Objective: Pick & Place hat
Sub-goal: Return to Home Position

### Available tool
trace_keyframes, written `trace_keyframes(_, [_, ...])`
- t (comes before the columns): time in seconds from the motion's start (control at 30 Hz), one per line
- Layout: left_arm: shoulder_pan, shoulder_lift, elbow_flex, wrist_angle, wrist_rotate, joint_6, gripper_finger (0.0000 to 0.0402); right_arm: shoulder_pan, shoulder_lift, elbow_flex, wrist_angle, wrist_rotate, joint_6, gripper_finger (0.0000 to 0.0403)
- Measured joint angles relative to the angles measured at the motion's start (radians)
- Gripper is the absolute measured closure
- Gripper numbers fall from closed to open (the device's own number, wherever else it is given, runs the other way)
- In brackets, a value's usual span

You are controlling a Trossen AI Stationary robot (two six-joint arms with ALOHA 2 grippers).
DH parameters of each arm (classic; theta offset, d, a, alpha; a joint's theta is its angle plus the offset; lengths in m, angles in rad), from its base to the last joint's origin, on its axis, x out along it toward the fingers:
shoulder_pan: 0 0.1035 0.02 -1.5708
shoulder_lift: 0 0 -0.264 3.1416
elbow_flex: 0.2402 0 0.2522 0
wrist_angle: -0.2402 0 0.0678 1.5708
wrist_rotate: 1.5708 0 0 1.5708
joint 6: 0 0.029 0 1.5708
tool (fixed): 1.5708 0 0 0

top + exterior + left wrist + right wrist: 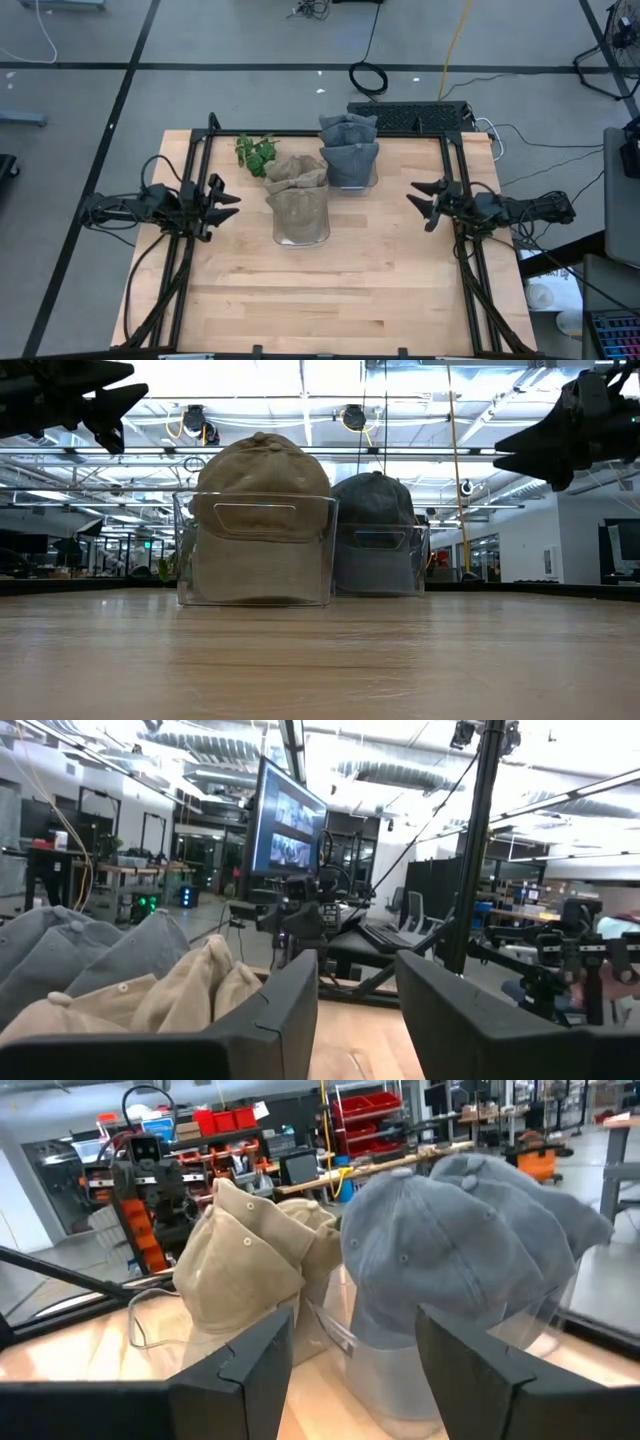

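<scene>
Brown caps (296, 185) fill one clear bin (302, 238), grey caps (350, 150) another.

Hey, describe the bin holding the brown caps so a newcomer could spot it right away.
On the wooden table, two clear bins stand near the middle. The brown-cap bin is the left one, next to a small green plant. It holds tan caps, while its neighbour holds grey-blue caps.

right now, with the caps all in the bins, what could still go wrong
The brown caps are heaped well above the rim of their bin, so the top one could slide off. The grey caps overfill theirs too. The left tool and right tool hang open, clear of both, so little risk there.
</scene>
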Motion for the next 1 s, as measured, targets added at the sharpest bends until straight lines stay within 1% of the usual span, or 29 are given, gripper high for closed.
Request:
trace_keyframes(0.13, [0.000, 0.000, 0.000, 0.000, -0.001, 0.000, 0.0253, 0.000, 0.003, 0.000, 0.003, 0.000, -0.008, 0.0206])
trace_keyframes(0.43, [0.000, 0.000, 0.000, 0.000, -0.001, -0.001, 0.0265, 0.000, 0.003, -0.034, 0.011, -0.001, -0.005, 0.0206])
trace_keyframes(0.73, [0.000, 0.000, 0.000, 0.000, -0.001, -0.002, 0.0253, 0.000, 0.003, -0.064, 0.025, -0.001, -0.005, 0.0206])
trace_keyframes(1.0, [0.000, 0.000, 0.000, 0.000, -0.001, -0.003, 0.0264, 0.000, 0.003, -0.086, 0.021, -0.001, -0.005, 0.0206])
